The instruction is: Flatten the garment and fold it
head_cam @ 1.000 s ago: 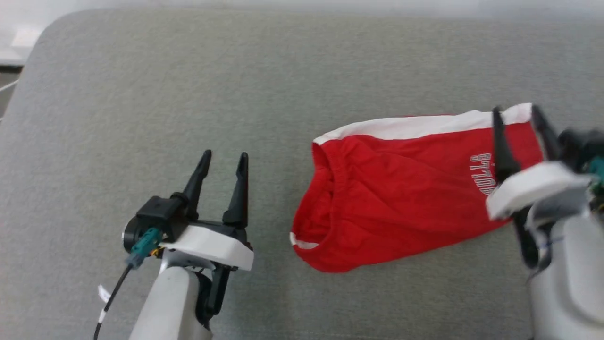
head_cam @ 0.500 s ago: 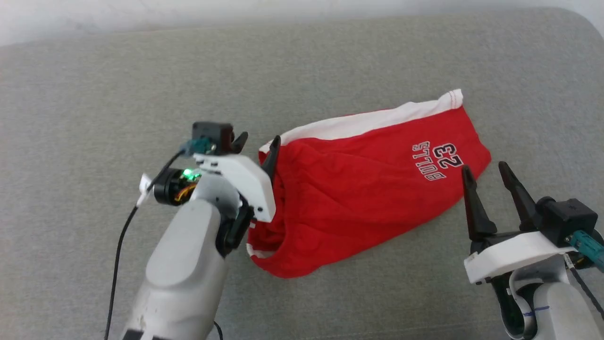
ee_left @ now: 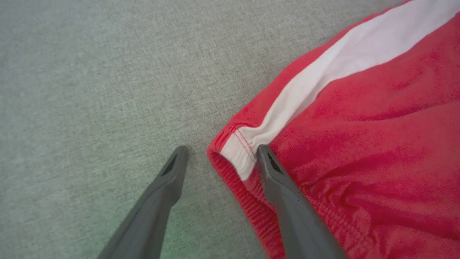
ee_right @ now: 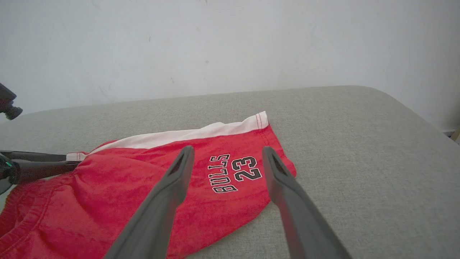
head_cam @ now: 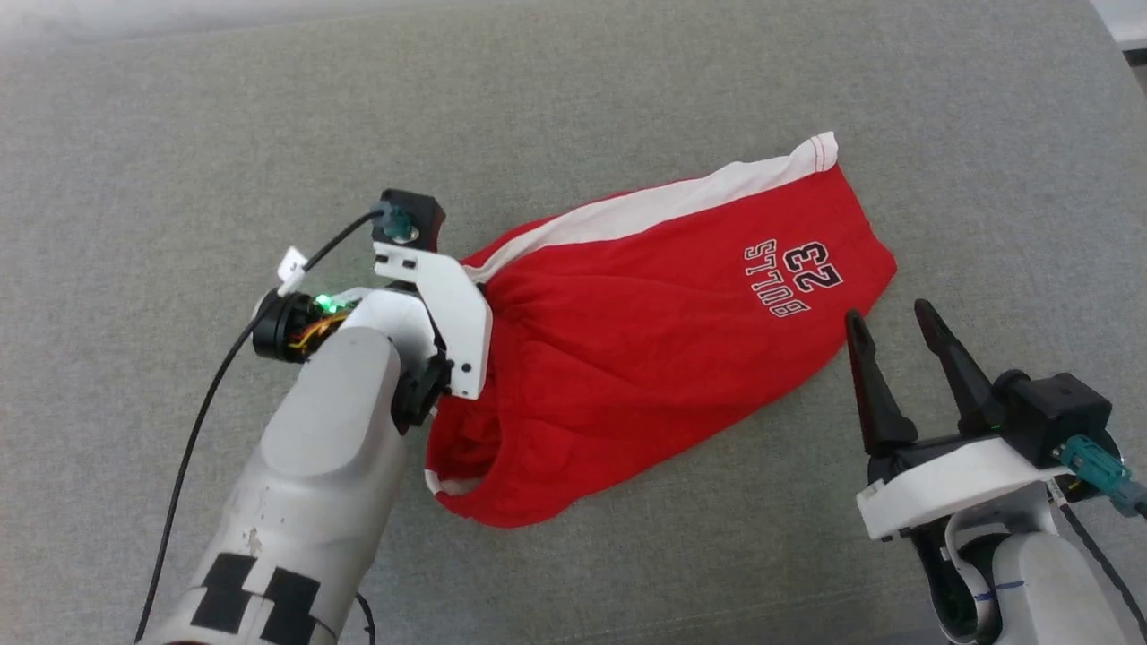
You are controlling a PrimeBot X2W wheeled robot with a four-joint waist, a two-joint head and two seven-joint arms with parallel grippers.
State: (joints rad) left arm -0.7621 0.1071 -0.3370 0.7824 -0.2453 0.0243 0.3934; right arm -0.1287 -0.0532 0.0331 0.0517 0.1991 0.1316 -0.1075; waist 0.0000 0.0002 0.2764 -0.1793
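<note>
The red shorts (head_cam: 645, 358) lie crumpled on the grey fabric surface, waistband at the lower left and hem at the upper right. A white side stripe (head_cam: 663, 202) runs along the far edge, and the "BULLS 23" print (head_cam: 793, 278) sits near the hem. My left gripper (ee_left: 221, 151) is open and straddles the waistband corner (ee_left: 237, 153) where the stripe ends: one finger on the grey surface, the other on red fabric. My right gripper (head_cam: 892, 322) stands open just off the hem, holding nothing. The right wrist view looks over the shorts (ee_right: 151, 187) between its fingers.
The grey padded surface (head_cam: 179, 134) spreads wide on all sides of the shorts. Its rounded right edge (ee_right: 413, 108) shows in the right wrist view, with a pale wall (ee_right: 215, 43) behind. A black cable (head_cam: 206, 385) trails from my left wrist.
The head camera has shifted. My left gripper came across from the left to the waistband corner and dipped onto it. My right gripper drew back from over the hem to beside it.
</note>
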